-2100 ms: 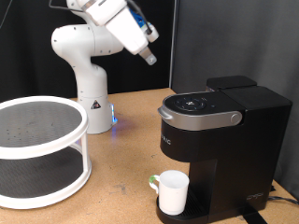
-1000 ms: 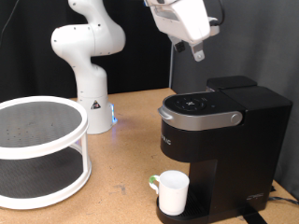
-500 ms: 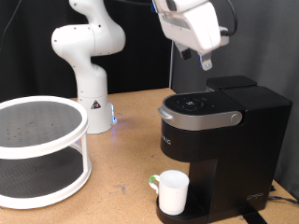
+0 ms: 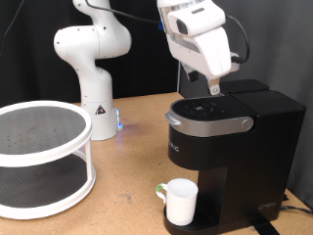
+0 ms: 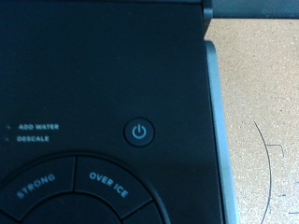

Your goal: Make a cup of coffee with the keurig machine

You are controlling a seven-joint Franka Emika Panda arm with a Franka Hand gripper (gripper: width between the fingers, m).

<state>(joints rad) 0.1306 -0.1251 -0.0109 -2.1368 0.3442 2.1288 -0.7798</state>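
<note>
- Exterior view first: the wooden table [image 4: 127, 176] runs across the whole lower part of the scene, and everything else stands on it.
- Toward the exterior view's right sits the keurig machine [image 4: 240, 162], a boxy matte-black body with a silver-grey band curving around the front of its closed lid.
- At the exterior view's left is a white two-tier round rack [image 4: 39, 157], its dark mesh shelves bare where I can see them.
- Behind the rack, toward the exterior view's top, the white arm base [image 4: 88, 69] rises from the table, with a small blue light glowing at its foot.
- From there the arm reaches across to the machine, and the gripper [image 4: 215, 89] hangs just above the lid's control panel, pointing down at it.
- Its fingers stand clearly apart, the gripper open; nothing is visible between them.
- The cup [image 4: 181, 202] is small and white and stands upright on the drip tray under the brew head, at the exterior view's bottom, with its green-marked handle turned to the exterior view's left.
- Wrist view: the black panel fills most of the frame, with the round power button [image 5: 138, 131] near the middle.
- Below it are the "STRONG" [image 5: 35, 185] and "OVER ICE" [image 5: 106, 183] buttons, and small "ADD WATER" and "DESCALE" labels sit off to one side.
- The fingers themselves do not show in that view.
</note>
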